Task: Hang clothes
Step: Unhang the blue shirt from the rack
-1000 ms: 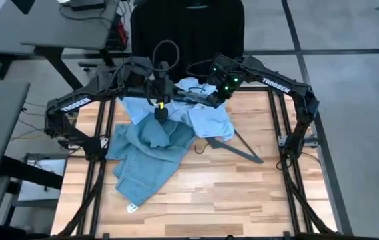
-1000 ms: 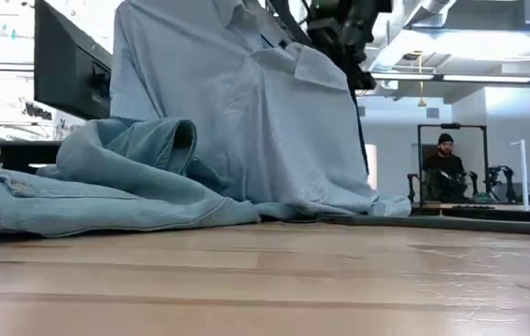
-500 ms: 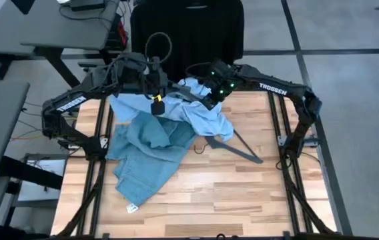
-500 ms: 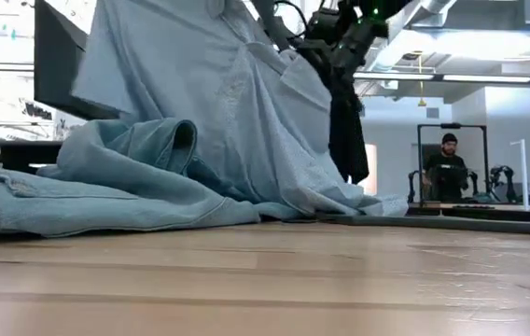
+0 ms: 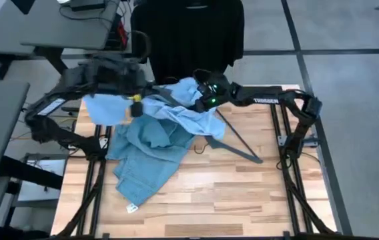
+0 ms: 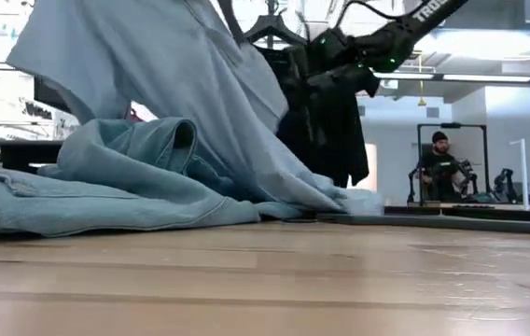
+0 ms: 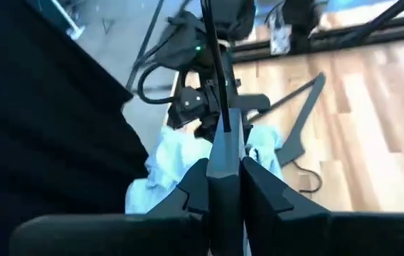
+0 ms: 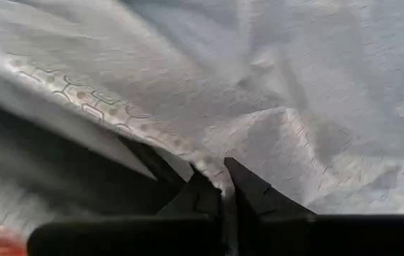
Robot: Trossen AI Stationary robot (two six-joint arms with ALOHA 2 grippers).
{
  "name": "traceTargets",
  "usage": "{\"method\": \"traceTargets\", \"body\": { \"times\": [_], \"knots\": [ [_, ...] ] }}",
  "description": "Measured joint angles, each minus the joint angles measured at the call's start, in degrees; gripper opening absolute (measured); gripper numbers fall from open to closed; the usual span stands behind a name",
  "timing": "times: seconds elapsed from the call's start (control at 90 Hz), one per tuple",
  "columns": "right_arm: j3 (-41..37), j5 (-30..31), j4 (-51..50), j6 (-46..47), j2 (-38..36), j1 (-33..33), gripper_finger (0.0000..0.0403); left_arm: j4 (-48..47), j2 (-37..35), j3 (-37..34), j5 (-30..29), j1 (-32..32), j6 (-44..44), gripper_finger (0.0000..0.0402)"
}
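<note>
The pale blue-white collared shirt (image 5: 176, 110) is lifted above the far half of the tabletop (image 5: 243, 193), stretched between both arms with its long axis running left to right across the table; its lower edge trails down onto the wood (visible in the low view, (image 6: 200, 103)). The left pincer (image 7: 223, 167) is held high off the far-left corner, its 2 fingers closed narrowly on a grey hanger (image 7: 225, 142) that extends forward toward the shirt. The right pincer (image 8: 220, 188) is near the far centre of the table, its fingers pinched on a fold of the shirt fabric. The light blue jeans (image 5: 146, 160) lie crumpled on the left half of the tabletop, long axis running diagonally from far centre to near left, partly under the shirt. The black t-shirt (image 5: 186, 30) hangs beyond the table's far edge. A second grey hanger (image 5: 239, 143) lies flat on the wood right of the jeans. No containers are in view.
</note>
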Motion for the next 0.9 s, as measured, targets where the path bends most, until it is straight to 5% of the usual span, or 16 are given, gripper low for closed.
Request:
{"method": "traceTargets", "body": {
  "times": [0.256,0.711,0.767,0.833,0.9],
  "knots": [
    [-9.23,2.17,23.03,12.56,0.52,2.49,0.0000,1.66,1.59,-0.02,2.08,0.90,-1.29,0.0027],
    [-10.14,6.77,48.38,8.51,1.03,6.02,0.0000,14.36,1.33,0.26,1.47,1.09,-0.31,0.0029],
    [-9.96,6.25,50.76,8.93,0.89,5.83,0.0000,23.10,0.99,0.04,-0.14,1.11,1.05,0.0023],
    [-9.82,5.37,52.19,9.40,0.80,6.01,0.0000,56.71,1.60,0.33,-2.09,1.26,1.09,0.0002],
    [-9.84,5.16,51.90,8.88,0.80,6.68,0.0000,58.80,-0.57,0.40,-1.24,1.20,0.67,0.0006]
  ]
}}
